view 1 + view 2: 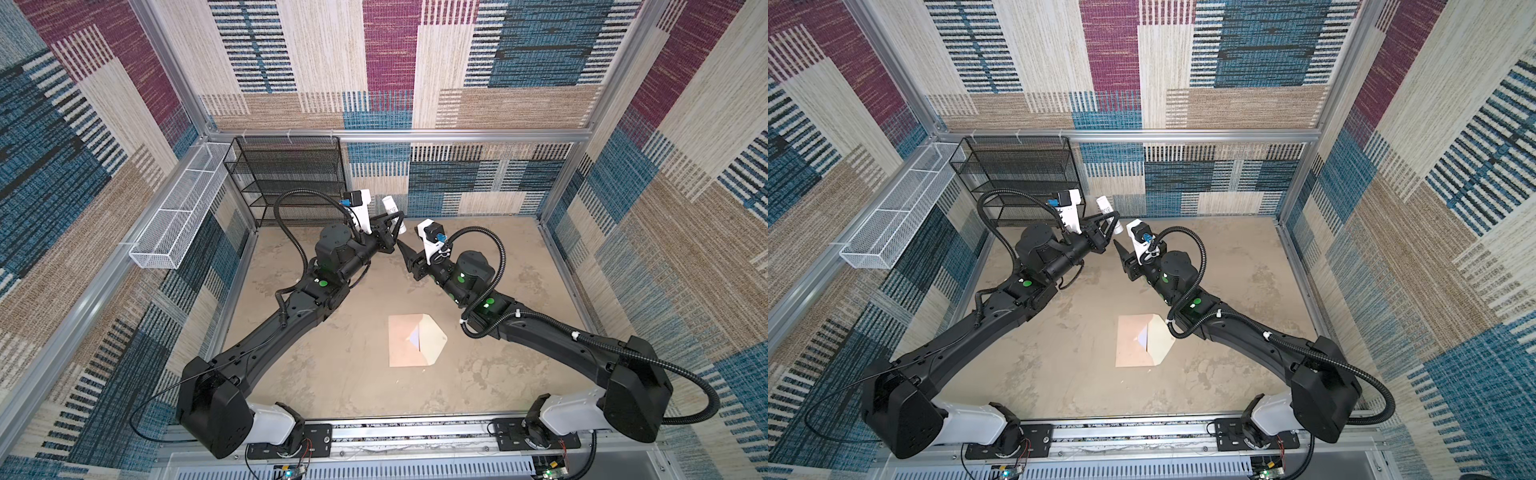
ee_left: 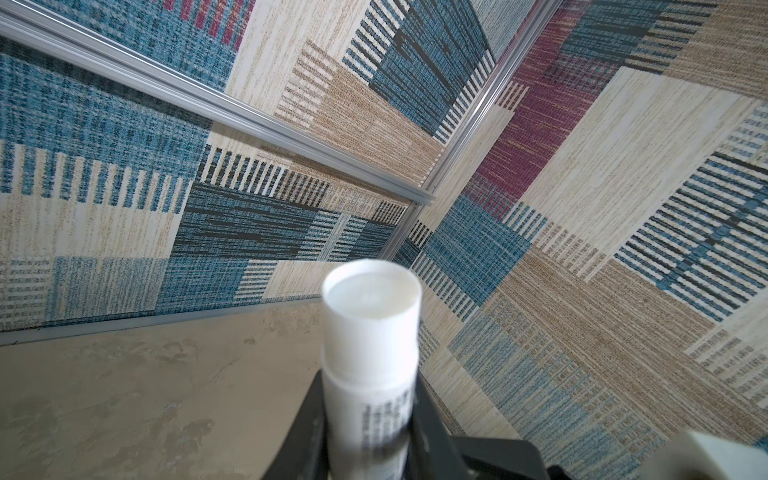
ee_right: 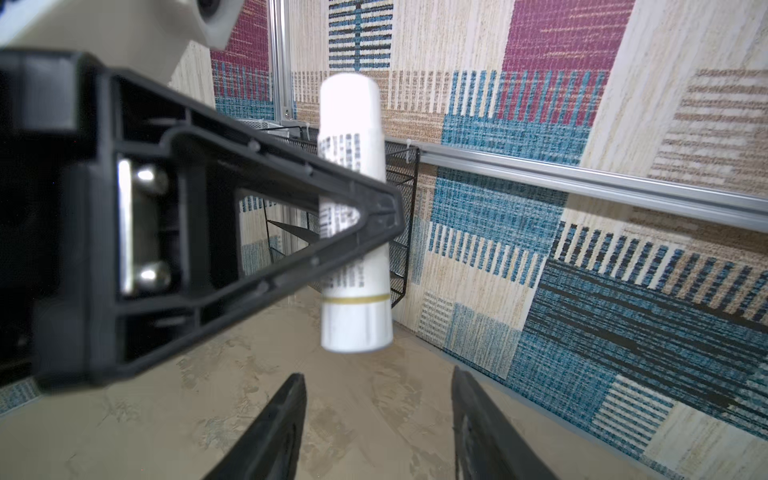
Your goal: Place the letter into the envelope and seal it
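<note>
We see the envelope (image 1: 404, 347) lying flat on the bench (image 1: 332, 374) in both top views, well apart from both arms. Its pointed flap (image 1: 434, 337) is folded back so the cream lining faces up. That leaves the mouth open and the lining exposed, as it must be if adhesive is to go on before closing. A small pale wedge (image 1: 414, 338) shows at the mouth. We take it for the white face of the letter, already tucked inside, though it is too small to be sure. Toward the back of the bench the left end effector (image 1: 397, 219) is clamped across the middle of a white tube (image 3: 353, 116), probably a glue stick. It holds the tube clear of the bench and nearly upright, so both ends stick out free. The right end effector (image 3: 377, 374) has its jaws apart with nothing between them. It stands just short of the tube's lower end, where a gold band rings it. We judge the mid-body grip is chosen so the other arm can take that banded end, to pull a cap or turn the base. Sealing itself is not yet begun.
</note>
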### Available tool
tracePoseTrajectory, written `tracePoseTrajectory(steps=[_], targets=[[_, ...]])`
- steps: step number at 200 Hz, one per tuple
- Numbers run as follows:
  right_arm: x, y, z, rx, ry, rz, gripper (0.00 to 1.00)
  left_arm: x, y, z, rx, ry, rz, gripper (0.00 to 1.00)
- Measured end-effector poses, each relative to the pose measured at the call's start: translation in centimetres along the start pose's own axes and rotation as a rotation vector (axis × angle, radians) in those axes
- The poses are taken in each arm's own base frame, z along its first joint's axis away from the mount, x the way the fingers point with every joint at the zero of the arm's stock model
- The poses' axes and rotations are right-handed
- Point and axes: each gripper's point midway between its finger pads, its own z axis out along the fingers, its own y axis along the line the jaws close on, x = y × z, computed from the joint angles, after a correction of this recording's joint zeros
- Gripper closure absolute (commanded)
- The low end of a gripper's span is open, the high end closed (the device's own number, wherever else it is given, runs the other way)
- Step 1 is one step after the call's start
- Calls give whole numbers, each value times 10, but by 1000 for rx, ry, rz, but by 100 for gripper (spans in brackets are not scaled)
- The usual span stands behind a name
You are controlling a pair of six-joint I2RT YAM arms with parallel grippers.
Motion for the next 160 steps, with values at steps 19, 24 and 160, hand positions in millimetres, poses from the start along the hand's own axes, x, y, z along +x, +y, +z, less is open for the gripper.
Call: tracePoseTrajectory(steps=[19,24,160], targets=[[-5,-1,5,10,-8,-24,44,1,-1,0,3,3,0,100],[-5,-1,6,10,-7,-24,45,1,-2,0,4,4,0,100],[1,4,16,-4,16,-68,69,8,1,2,-2,22,-1,100]])
